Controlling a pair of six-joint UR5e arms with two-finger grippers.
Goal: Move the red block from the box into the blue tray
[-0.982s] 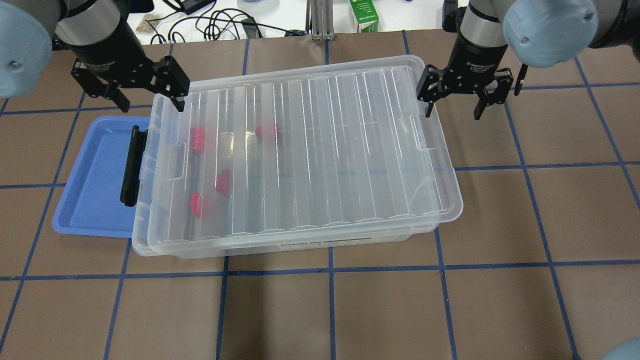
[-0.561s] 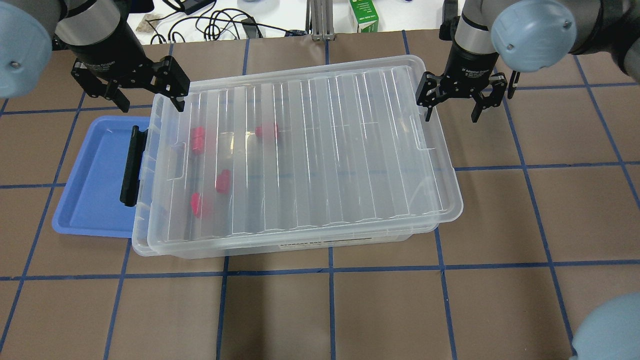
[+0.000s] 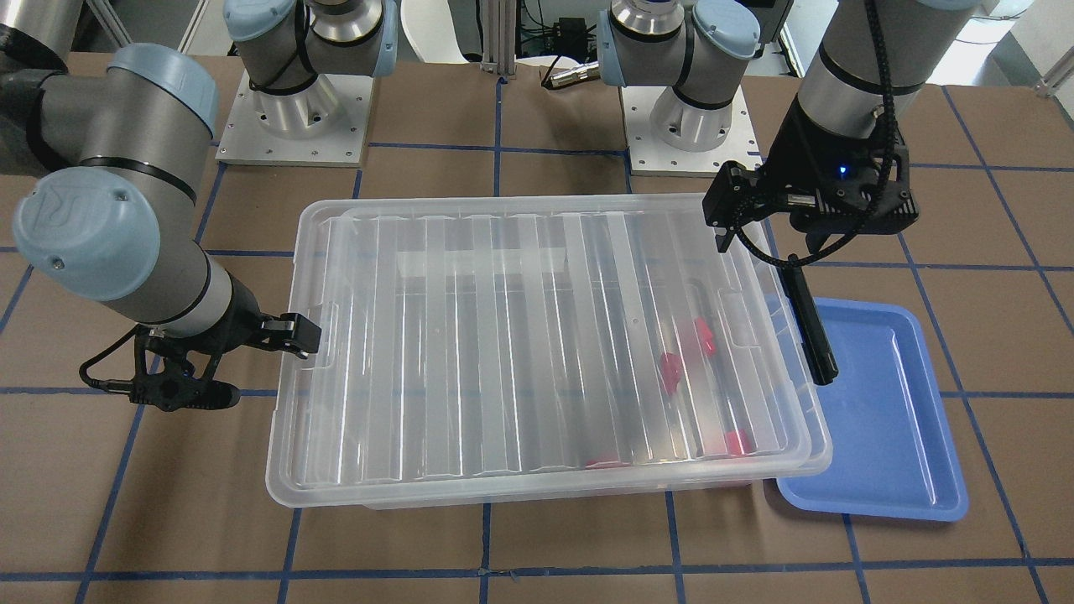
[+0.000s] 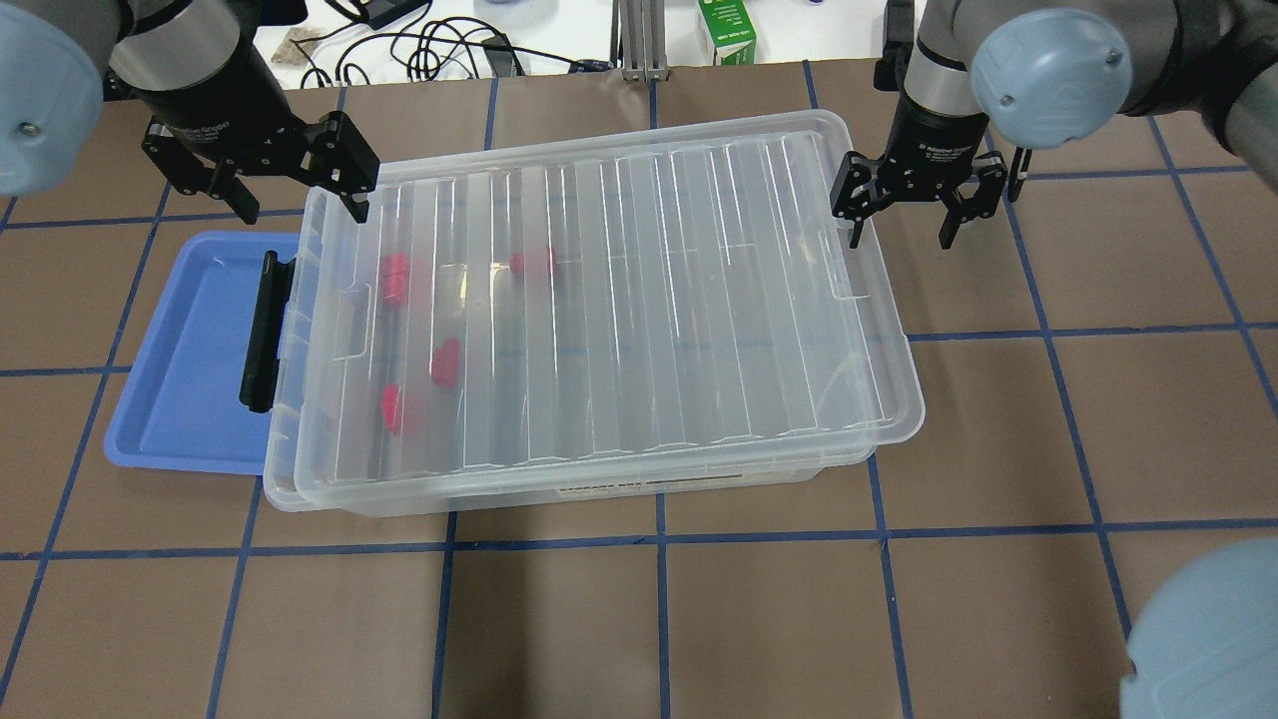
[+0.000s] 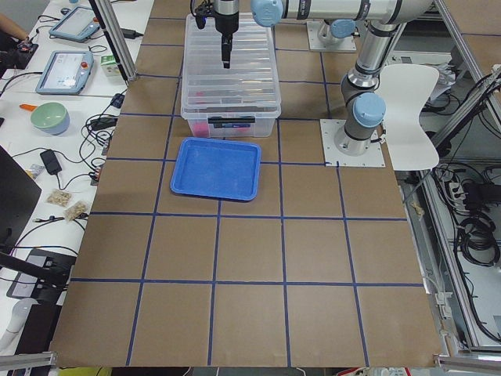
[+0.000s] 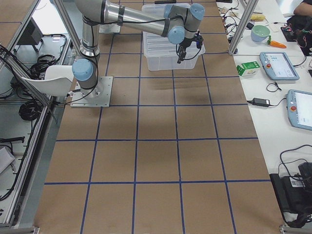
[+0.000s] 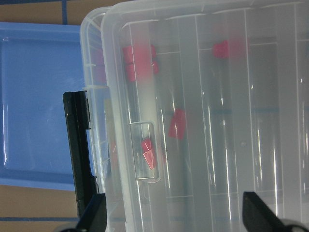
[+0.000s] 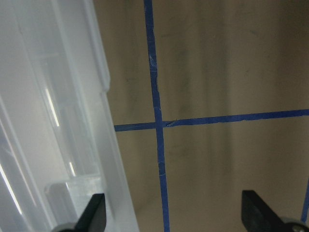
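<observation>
The clear box (image 4: 649,300) lies mid-table with its ribbed lid on. Several red blocks show through the lid at its left end: one red block (image 4: 396,278), another (image 4: 446,361), a third (image 4: 534,262), a fourth. The blue tray (image 4: 190,369) lies against the box's left end, partly under it. My left gripper (image 4: 298,208) is open and empty over the box's far-left corner; its wrist view looks down on the lid (image 7: 217,121), the blocks (image 7: 177,123) and the tray (image 7: 38,96). My right gripper (image 4: 899,238) is open and empty beside the box's far-right corner, over bare table (image 8: 217,72).
A black latch (image 4: 262,330) hangs off the box's left end over the tray. The brown table has blue tape grid lines (image 4: 659,539). A green carton (image 4: 727,30) and cables (image 4: 439,45) lie beyond the far edge.
My right gripper has moved slightly down, closer to the box's far-right corner. The left gripper, box, blocks and tray have not moved.
</observation>
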